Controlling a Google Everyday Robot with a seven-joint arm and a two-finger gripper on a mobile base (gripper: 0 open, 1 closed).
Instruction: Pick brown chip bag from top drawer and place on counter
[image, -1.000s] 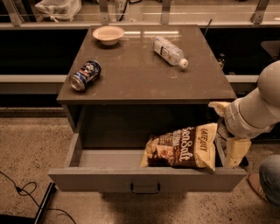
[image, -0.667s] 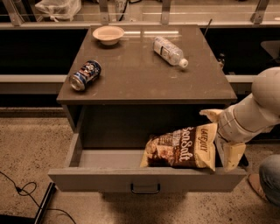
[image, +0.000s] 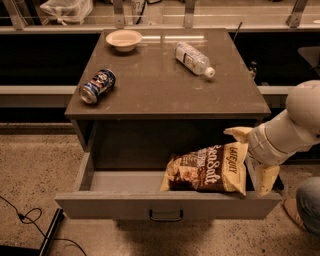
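Jaws spread wide, nothing clamped. Gripper (image: 251, 157) sits lower right of frame, at the right end of the brown chip bag (image: 205, 169); contact unclear. Bag lies in the right half of the open top drawer (image: 110, 206). Counter (image: 160, 85) above holds can (image: 97, 86), bottle (image: 194, 59), bowl (image: 124, 39).

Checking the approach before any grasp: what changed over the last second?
The tool, open, moved down at the brown chip bag's right end. The bag, the top drawer, and the can, bottle and bowl on the counter stayed put.
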